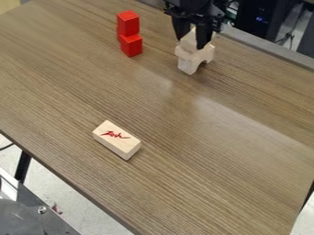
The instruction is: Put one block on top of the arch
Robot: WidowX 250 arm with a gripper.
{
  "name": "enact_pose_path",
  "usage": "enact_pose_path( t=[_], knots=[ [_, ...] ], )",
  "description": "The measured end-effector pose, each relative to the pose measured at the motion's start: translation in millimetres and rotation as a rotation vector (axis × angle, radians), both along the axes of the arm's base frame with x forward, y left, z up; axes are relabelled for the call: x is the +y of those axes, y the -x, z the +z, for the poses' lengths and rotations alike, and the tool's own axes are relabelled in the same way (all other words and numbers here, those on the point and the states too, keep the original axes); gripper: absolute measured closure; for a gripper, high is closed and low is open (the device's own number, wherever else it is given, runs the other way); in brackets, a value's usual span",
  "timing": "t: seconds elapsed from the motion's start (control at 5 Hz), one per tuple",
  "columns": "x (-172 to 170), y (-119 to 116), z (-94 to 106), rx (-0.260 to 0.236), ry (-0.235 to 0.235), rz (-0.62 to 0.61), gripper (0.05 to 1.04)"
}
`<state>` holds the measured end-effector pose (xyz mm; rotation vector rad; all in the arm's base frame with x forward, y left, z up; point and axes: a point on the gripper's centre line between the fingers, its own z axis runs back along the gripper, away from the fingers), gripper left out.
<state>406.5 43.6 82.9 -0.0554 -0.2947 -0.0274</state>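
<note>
Claw (191, 42) parted around a pale block (190, 37) atop the arch (189, 58)

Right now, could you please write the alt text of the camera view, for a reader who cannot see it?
A black robot gripper hangs at a pale wooden piece on top of a wooden arch, near the far edge of a brown table. Red blocks stand close together to the left in the picture, and a pale block with a red marking lies nearer the camera.

Your black arm (191, 8) enters at the top edge, right of the view's centre; your tool (190, 44), likewise black, hangs from its wrist, directed downward.
</note>
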Motion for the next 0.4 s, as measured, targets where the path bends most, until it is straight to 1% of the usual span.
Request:
enact_pose_path(
  t=[0.2, 0.4],
  knots=[
    [1.0, -3.5, 2.3, -0.007, -0.004, 0.002, 0.53],
    [1.9, -2.8, -1.7, 0.005, -0.008, 0.004, 0.53]
  ],
)
